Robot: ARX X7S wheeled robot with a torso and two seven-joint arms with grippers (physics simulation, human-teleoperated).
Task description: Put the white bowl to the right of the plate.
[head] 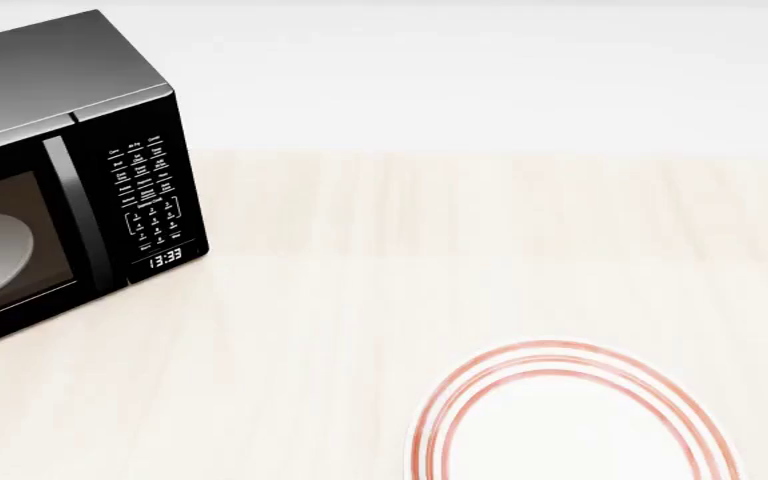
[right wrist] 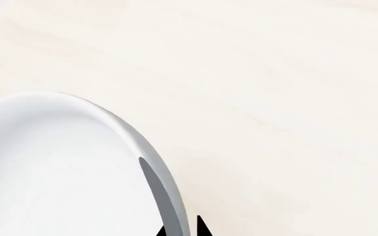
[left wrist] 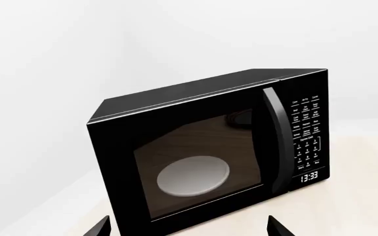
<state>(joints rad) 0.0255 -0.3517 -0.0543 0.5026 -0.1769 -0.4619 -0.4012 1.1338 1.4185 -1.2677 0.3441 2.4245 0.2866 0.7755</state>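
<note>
The white bowl (right wrist: 57,167) fills one side of the right wrist view, glossy and plain. My right gripper (right wrist: 182,228) is shut on the bowl's rim, one dark fingertip inside the wall and one outside. The plate (head: 571,430), white with thin red-orange rings, lies at the head view's lower right, cut off by the frame edge. The bowl and the right gripper are out of the head view. My left gripper (left wrist: 189,228) stands open, its fingertips (left wrist: 277,227) wide apart, facing the microwave, with nothing between them.
A black microwave (head: 64,170) stands at the table's back left, door shut, clock reading 13:33, a pale disc (left wrist: 192,175) showing behind its glass. The pale wooden tabletop (head: 464,260) runs back to a white wall.
</note>
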